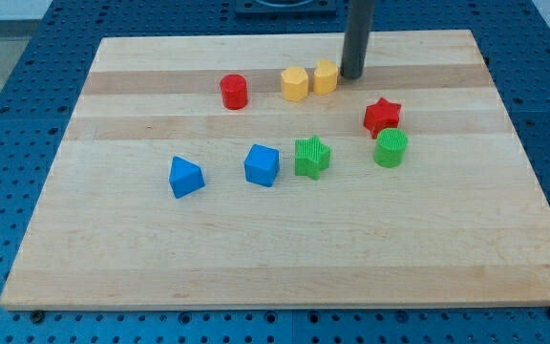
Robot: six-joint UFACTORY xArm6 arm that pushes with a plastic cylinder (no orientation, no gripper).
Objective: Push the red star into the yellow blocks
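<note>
The red star [382,116] lies right of the board's middle, just above the green cylinder [391,148]. Two yellow blocks sit side by side near the view's top: a yellow hexagon [294,83] and a second yellow block [326,76] to its right. My tip [352,75] stands just right of that second yellow block, close to or touching it, and up and to the left of the red star.
A red cylinder [234,92] sits left of the yellow blocks. A green star [311,157], a blue cube [262,164] and a blue triangular block [185,177] lie across the middle. The wooden board [285,277] rests on a blue pegboard table.
</note>
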